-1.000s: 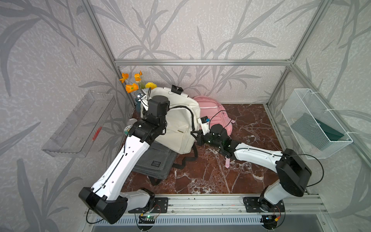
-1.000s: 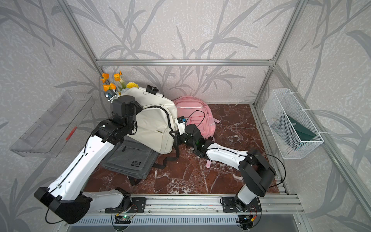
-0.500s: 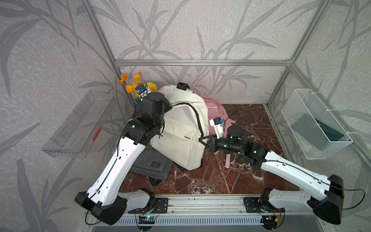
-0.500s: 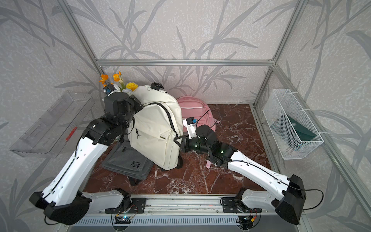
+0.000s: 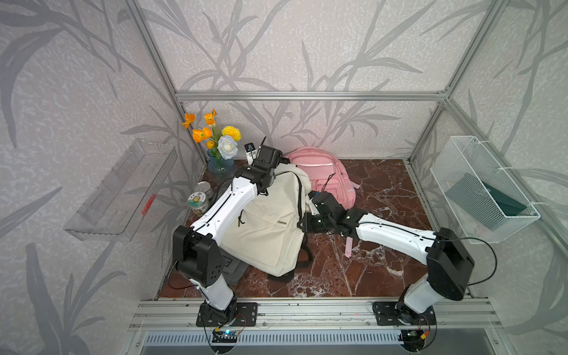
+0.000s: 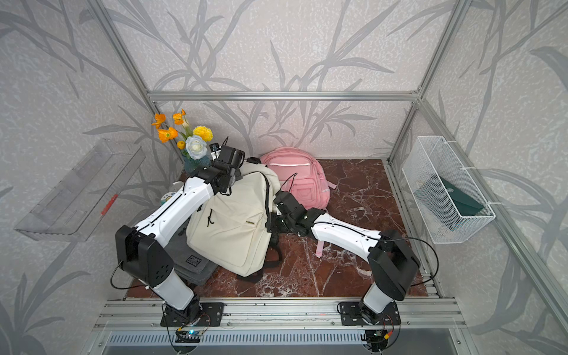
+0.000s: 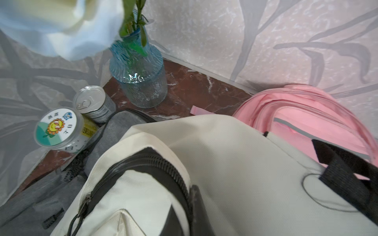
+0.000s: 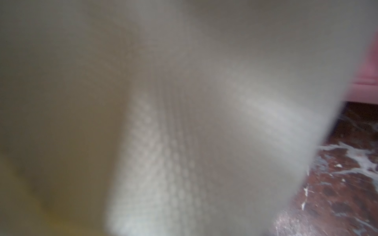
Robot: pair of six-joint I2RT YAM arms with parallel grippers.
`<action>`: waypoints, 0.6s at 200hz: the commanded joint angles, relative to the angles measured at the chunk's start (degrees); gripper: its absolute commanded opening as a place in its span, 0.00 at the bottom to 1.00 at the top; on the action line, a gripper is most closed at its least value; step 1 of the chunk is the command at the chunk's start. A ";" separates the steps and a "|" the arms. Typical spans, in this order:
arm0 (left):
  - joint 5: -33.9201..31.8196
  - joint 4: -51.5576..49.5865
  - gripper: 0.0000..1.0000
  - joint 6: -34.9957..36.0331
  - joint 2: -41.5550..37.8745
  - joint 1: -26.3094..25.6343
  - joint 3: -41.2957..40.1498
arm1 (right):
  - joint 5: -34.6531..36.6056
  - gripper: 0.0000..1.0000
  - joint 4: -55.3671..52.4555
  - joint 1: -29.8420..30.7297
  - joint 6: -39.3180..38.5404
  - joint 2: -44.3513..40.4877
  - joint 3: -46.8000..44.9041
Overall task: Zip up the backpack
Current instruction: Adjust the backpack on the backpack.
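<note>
The cream backpack [image 5: 267, 227] [image 6: 230, 227] leans on the red marble floor with its top toward the back wall. My left gripper [image 5: 270, 179] [image 6: 234, 179] is shut on the top edge beside the black zipper [image 7: 163, 163]. One dark finger [image 7: 197, 204] presses the fabric flap. That zipper gapes open, and its slider [image 7: 83, 202] with a cord pull sits far down one side. My right gripper [image 5: 302, 222] [image 6: 269, 222] is pressed against the backpack's right side, shut there. Blurred cream fabric [image 8: 184, 122] fills the right wrist view and hides the jaws.
A pink backpack [image 5: 325, 175] [image 7: 306, 114] lies behind, and a grey bag [image 6: 190, 261] lies under the cream one. A blue vase [image 5: 221, 166] [image 7: 141, 81] and two cans [image 7: 55, 128] stand in the back left corner. A wire basket [image 5: 479, 190] hangs at the right.
The backpack was held raised at first, then lowered to lie back, its bottom now nearer the front. My left elbow moved away from the front rail. My right arm folded back, its gripper staying at the backpack's side.
</note>
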 commanded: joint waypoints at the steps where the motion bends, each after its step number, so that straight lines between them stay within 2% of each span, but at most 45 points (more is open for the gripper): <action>1: -2.27 -2.98 0.07 3.80 -0.17 1.58 3.81 | -1.57 0.00 3.21 0.76 -0.93 5.24 6.81; 29: 0.06 -2.35 0.16 4.77 1.48 3.25 4.01 | -0.67 0.01 3.73 1.06 -0.26 8.79 9.97; 44: 1.39 -3.22 0.26 4.87 2.77 3.61 4.60 | 1.31 0.16 2.94 1.06 -1.47 8.72 10.22; 61: 2.87 -3.29 0.42 4.44 3.25 3.59 4.21 | 3.97 0.43 0.01 0.90 -3.63 7.82 10.55; 76: 4.88 -2.44 0.52 3.92 3.07 3.55 3.27 | 5.76 0.59 -1.78 0.24 -5.19 6.10 9.76; 99: 8.06 -2.12 0.58 2.32 1.78 3.14 2.37 | 9.93 0.71 -4.61 -1.46 -7.47 0.60 7.49; 120: 9.85 -1.80 0.63 1.98 -0.20 1.46 1.34 | 15.61 0.76 -7.30 -5.14 -9.16 -5.56 3.48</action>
